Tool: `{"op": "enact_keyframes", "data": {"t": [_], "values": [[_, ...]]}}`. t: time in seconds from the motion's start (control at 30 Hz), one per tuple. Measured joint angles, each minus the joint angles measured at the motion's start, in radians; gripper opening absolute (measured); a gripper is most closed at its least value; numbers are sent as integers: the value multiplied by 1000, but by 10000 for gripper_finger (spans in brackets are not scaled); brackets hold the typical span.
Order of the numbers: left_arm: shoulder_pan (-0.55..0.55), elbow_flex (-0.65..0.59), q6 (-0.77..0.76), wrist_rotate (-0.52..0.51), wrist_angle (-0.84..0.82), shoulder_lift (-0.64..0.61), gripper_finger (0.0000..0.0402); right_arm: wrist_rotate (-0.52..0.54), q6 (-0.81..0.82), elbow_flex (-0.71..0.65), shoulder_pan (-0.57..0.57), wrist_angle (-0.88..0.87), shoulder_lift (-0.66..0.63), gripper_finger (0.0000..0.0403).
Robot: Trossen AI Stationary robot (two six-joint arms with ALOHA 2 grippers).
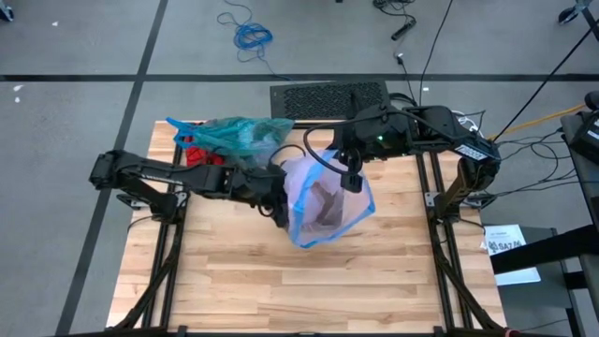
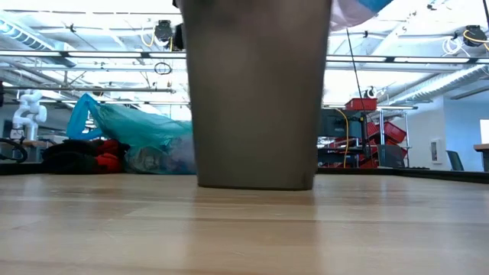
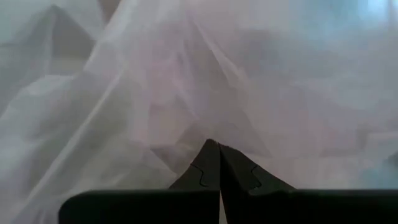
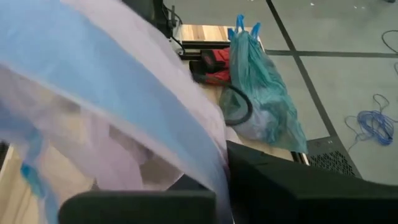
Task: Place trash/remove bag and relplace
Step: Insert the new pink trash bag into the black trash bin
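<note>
At centre frame both closed grippers, left [image 1: 281, 208] and right [image 1: 352, 180], pinch the pink liner [image 1: 328, 201] over the brown bin [image 2: 256, 92], while the bag [image 1: 239, 134], tied full, lies upper left beside red clutter [image 1: 195, 155].

bag [image 1: 239, 134] behind bin [image 2: 256, 99]

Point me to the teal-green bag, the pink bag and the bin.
teal-green bag [image 1: 239, 134]: high view, middle of its crinkled body.
pink bag [image 1: 323, 201]: high view, its translucent side, above the blue edge.
bin [image 2: 256, 99]: low view, middle of its dark front wall.
</note>
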Motion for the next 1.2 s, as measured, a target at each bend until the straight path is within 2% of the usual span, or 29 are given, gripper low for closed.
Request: {"op": "enact_keyframes", "data": {"t": [0.23, 0.47, 0.93, 1.1, 1.2], "values": [[35, 80, 19, 156, 132, -29, 15, -6, 0, 0, 0, -1, 0, 0], [36, 163, 33, 167, 114, -30, 43, -6, -1, 0, 0, -3, 0, 0], [36, 272, 157, 192, 98, -31, 38, -6, -5, 0, 0, -22, 0, 0], [36, 272, 126, 203, -1, -31, 81, -6, -5, 0, 0, -26, 0, 0], [41, 272, 104, 204, 0, -31, 117, -7, -4, 0, 0, -26, 0, 0]]}}
